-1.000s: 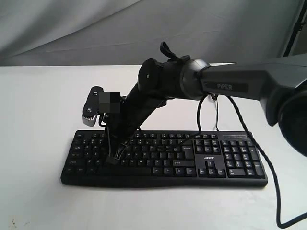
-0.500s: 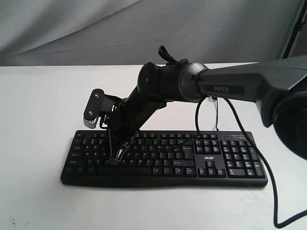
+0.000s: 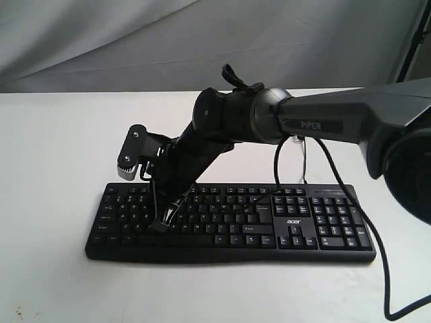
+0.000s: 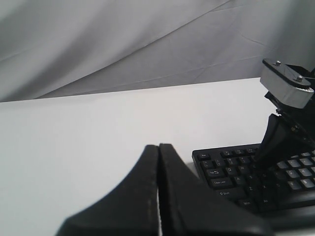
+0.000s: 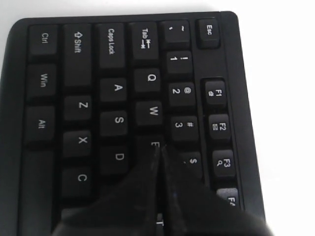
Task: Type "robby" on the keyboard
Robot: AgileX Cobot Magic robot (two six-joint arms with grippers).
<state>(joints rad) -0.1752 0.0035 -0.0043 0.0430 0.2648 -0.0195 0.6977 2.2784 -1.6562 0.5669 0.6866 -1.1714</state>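
Keyboard just under right claw

— What is seen at the back?
— A grey cloth backdrop, creased in long folds, is hung there.
— And below?
— A plain white counter is shown, evenly lit.

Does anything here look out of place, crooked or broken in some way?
Nothing stands out. The keyboard lies flat on the table, and no visible key is missing. The right gripper, shut, points near the E key; the left gripper, shut, is off the keyboard's end.
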